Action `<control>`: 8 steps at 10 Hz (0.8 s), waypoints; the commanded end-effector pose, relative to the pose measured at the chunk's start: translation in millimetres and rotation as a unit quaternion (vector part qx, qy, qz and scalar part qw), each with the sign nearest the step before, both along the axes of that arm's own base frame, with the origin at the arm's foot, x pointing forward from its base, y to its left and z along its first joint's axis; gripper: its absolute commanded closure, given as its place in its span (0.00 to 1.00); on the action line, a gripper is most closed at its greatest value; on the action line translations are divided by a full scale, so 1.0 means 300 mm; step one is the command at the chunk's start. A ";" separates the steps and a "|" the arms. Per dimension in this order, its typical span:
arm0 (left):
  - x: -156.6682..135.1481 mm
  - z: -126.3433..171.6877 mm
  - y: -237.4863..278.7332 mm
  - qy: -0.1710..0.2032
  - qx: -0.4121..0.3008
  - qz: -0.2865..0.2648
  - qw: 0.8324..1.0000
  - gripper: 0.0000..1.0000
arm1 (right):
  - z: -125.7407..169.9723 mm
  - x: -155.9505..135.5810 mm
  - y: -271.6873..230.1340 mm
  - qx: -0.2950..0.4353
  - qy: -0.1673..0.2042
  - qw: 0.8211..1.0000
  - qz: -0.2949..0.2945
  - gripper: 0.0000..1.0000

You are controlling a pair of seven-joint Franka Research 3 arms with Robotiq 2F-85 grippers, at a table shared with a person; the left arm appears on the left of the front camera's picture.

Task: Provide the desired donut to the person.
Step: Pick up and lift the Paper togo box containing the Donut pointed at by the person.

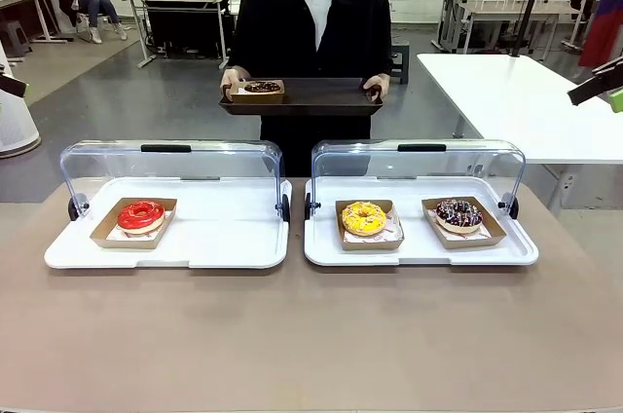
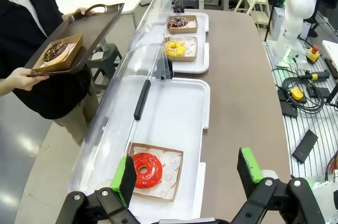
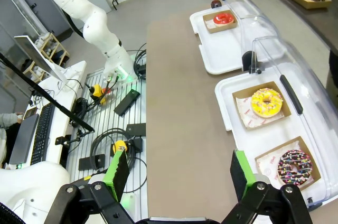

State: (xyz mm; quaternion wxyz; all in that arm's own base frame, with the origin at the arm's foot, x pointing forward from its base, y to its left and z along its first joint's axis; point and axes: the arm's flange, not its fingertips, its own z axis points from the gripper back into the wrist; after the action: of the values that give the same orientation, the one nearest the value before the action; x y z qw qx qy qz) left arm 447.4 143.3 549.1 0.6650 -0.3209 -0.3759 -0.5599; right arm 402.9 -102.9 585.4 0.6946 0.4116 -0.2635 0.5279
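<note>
Status: delivery not yet begun. The table (image 1: 311, 335) carries two white display trays, left (image 1: 58, 255) and right (image 1: 419, 255), both with their clear lids (image 1: 170, 165) raised, so access is open.

The person (image 1: 311, 33) stands at the far side, well beyond both grippers, holding a dark serving tray (image 1: 311, 101). One chocolate donut (image 1: 262, 88) sits on it in a cardboard boat.

The left gripper (image 2: 187, 170) hangs with fingers spread wide and empty. The red donut (image 2: 147, 169) lies below it, close to one pad. The right gripper (image 3: 179, 174) is likewise wide apart and empty. The sprinkled chocolate donut (image 3: 294, 167) lies below, just outside one pad, and the yellow donut (image 3: 266, 102) sits farther ahead of it.

Which donut is wanted cannot be told; no pointing hand is evident. Remaining, by my judgement: identify the choice, descend, grip its cardboard boat, carry it across to the serving tray.
</note>
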 end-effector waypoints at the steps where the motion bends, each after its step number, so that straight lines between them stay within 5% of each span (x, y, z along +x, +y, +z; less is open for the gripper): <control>1: 0.000 0.003 0.003 -0.003 -0.001 0.001 1.000 0.00 | 0.001 0.002 0.002 0.007 -0.004 1.000 0.004 0.00; 8: 0.000 0.003 0.003 -0.003 -0.001 0.001 1.000 0.00 | 0.001 0.002 0.002 0.007 -0.004 1.000 0.004 0.00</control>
State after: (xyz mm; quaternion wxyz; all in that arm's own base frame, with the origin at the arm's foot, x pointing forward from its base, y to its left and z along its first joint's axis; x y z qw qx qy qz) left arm 447.5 142.9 549.2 0.6654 -0.3203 -0.3752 -0.5602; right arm 402.9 -102.9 585.4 0.6946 0.4116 -0.2635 0.5279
